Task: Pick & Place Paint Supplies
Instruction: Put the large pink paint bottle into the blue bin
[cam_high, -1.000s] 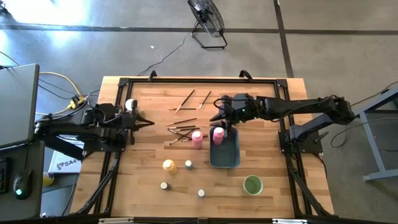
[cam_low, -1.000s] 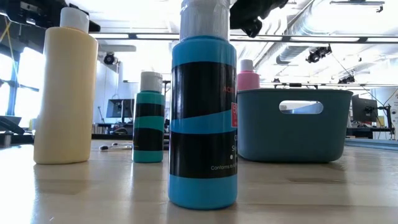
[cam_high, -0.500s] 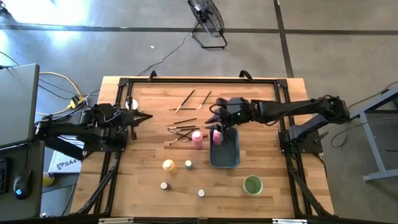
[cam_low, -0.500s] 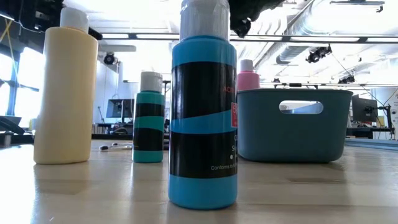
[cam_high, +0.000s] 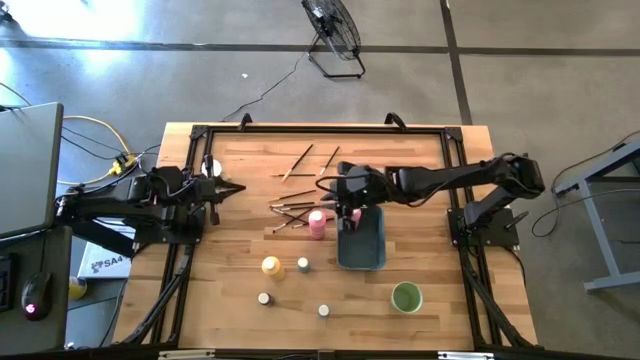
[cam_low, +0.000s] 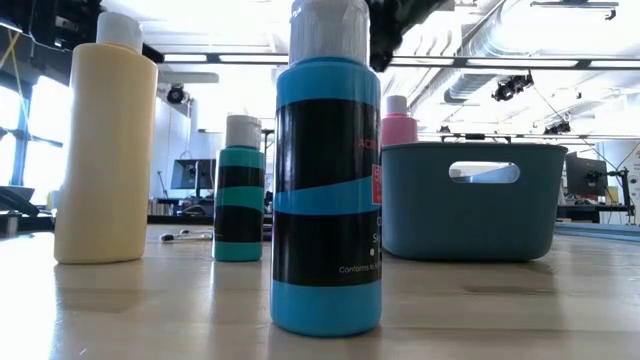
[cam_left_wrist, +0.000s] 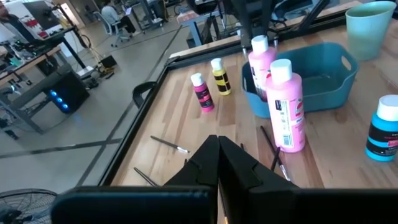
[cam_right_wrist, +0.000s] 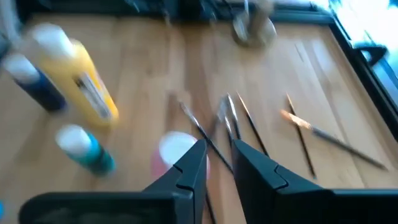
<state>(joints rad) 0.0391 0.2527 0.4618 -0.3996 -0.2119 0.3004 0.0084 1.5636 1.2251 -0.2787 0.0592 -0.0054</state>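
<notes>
Since a sec ago, we've slid the R gripper (cam_high: 340, 200) left off the tray (cam_high: 362, 246), leaving one pink bottle (cam_high: 349, 218) in it. Fingers narrowly apart, empty, above the 2nd bottle (cam_high: 317, 223), frame centre — likely next pick. L gripper (cam_high: 237, 190) shut, idle, left.

High view: overhead, straight down on the whole table (cam_high: 240, 215). Low view: table height, level, very near a blue bottle (cam_low: 326, 195). Wrist views: forward past own fingers. All views share the pink bottle (cam_high: 318, 224); three show the tray (cam_left_wrist: 323, 74).
</notes>
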